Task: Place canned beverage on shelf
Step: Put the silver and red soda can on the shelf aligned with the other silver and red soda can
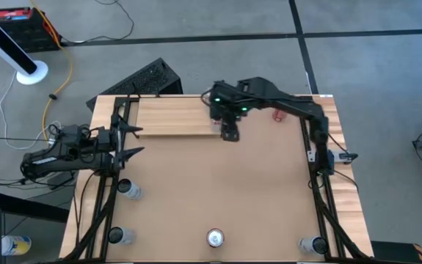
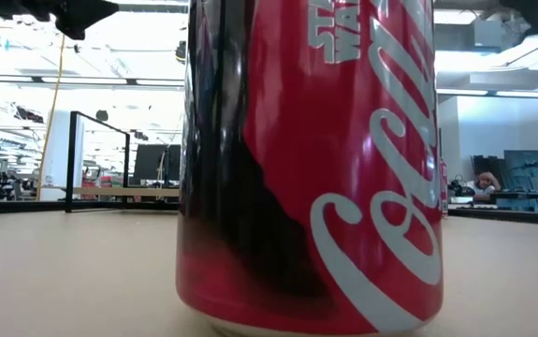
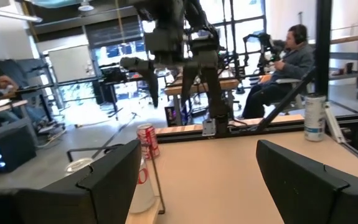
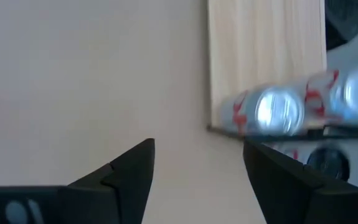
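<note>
The shelf [image 1: 170,116], a pale wood plank, lies at the table's far left. My right gripper [image 1: 230,136] hangs open above the table beside the plank's right end, with nothing between its fingers [image 4: 197,149]. Ahead of it in the right wrist view, two red-and-white cans [image 4: 278,112] [image 4: 353,93] show blurred at the shelf's end [image 4: 259,50]; whether both stand on the plank I cannot tell. My left gripper [image 1: 136,141] waits open at the table's left edge and holds nothing [image 3: 197,146]. A red cola can [image 2: 311,168] stands on its base at the near edge [image 1: 214,237].
Dark-topped cans stand at the left [image 1: 130,189], near left [image 1: 115,235] and near right [image 1: 313,244]. A red can [image 1: 278,115] shows behind the right arm. The table's middle [image 1: 218,183] lies bare. People sit in the room beyond [image 3: 287,59].
</note>
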`<state>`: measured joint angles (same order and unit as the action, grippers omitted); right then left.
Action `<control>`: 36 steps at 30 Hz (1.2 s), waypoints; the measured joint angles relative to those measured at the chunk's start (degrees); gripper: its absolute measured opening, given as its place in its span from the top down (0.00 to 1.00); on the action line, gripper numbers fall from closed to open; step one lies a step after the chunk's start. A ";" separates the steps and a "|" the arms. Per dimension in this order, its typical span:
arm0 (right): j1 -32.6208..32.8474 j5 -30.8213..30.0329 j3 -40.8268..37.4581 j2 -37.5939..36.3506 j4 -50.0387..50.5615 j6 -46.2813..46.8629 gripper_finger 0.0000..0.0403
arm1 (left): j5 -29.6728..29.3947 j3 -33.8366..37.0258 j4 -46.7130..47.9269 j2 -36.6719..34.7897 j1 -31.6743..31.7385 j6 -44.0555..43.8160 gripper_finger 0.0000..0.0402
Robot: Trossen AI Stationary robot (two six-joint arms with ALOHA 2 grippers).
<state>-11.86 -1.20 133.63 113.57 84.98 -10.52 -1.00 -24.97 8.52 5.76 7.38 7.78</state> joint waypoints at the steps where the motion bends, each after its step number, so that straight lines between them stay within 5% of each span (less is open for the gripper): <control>1: 0.36 -0.01 -0.62 -1.28 0.61 1.80 0.36 | 0.38 0.00 0.02 0.00 0.00 -0.08 0.24; 4: 1.91 -0.25 -9.44 -6.78 -2.63 4.00 0.41 | 0.79 0.00 0.02 0.00 0.00 -0.21 0.24; 7: 3.19 -1.04 -27.26 -15.47 -13.55 5.04 0.49 | 0.77 0.00 0.09 0.00 0.00 -0.32 0.24; 13: 0.95 -5.83 -68.53 -35.99 -54.87 5.26 0.73 | 0.26 0.00 0.02 0.00 0.00 -0.24 0.24; 17: -3.51 -6.11 -85.48 -42.30 -76.66 6.39 0.88 | -1.01 0.00 0.00 0.00 0.00 -0.06 0.24; 22: -8.97 -1.51 -93.65 -40.53 -93.16 9.74 0.96 | -1.94 0.00 0.00 0.00 0.00 0.59 0.24; 36: -14.74 2.81 -93.69 -25.04 -108.34 13.73 0.96 | -2.60 0.00 0.04 0.00 0.00 0.69 0.24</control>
<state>-26.60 1.61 39.94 88.54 -23.36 3.20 -3.60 -24.97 8.56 5.76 7.38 8.47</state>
